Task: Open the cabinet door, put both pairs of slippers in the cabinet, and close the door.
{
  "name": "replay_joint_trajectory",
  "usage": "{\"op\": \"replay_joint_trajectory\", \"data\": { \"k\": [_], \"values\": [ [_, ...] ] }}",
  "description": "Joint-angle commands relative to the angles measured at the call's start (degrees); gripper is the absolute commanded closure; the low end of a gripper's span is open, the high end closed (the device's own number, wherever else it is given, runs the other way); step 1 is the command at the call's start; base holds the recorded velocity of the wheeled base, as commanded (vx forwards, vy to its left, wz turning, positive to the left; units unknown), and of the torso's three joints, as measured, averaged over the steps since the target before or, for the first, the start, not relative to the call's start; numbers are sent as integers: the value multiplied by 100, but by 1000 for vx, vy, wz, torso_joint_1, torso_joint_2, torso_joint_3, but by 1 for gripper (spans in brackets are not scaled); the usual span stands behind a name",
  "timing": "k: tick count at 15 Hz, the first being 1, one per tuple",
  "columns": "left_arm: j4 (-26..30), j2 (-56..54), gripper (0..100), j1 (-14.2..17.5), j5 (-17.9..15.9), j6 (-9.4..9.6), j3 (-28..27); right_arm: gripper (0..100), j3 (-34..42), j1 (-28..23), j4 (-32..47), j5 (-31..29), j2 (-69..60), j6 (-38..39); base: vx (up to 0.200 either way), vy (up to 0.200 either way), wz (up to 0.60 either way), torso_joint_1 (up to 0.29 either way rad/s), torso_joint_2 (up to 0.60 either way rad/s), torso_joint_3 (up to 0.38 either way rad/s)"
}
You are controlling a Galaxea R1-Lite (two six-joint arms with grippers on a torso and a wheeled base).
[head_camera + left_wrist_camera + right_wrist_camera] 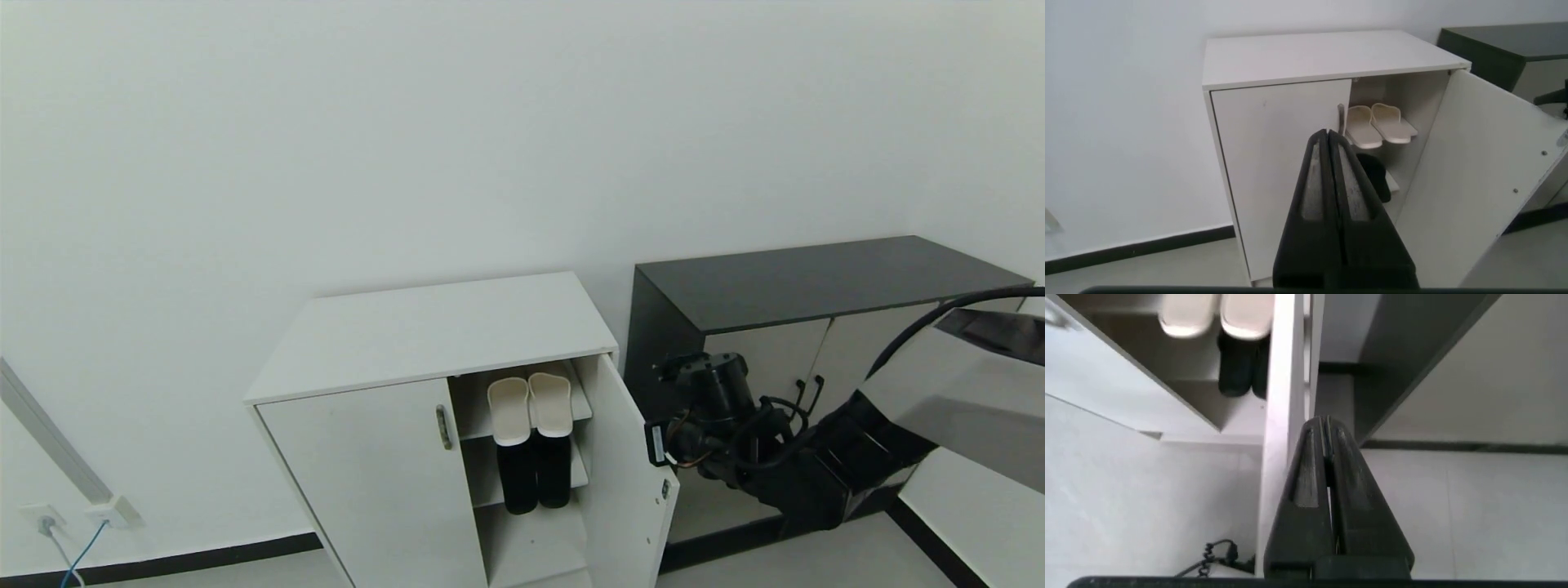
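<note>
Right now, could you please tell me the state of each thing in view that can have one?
Cabinet's right door: open.
Cabinet's left door: closed.
White slippers: inside the cabinet, on the upper shelf.
Black slippers: inside the cabinet, on the shelf below.
Left gripper: shut, holding nothing.
Right gripper: shut, holding nothing, beside the open door.
Dark cabinet's doors: closed.

Left claw [1328,135], right claw [1327,423], both closed.

A bare indoor room: white wall [408,122], slipper cabinet [424,327], dark sideboard [816,278].
</note>
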Motion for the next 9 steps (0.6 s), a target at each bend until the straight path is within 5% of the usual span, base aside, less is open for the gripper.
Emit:
{"op": "replay_joint_trajectory", "data": {
  "k": [1, 9],
  "values": [
    [-1, 0, 100, 2, 4, -1, 1, 100, -12, 74, -5, 65, 215, -4, 0, 0, 0, 0, 0, 0],
    [-1, 0, 100, 2, 13, -10, 1, 100, 392, 575, -101, 865, -532, 119, 0, 0, 0, 0, 0, 0]
  ]
}}
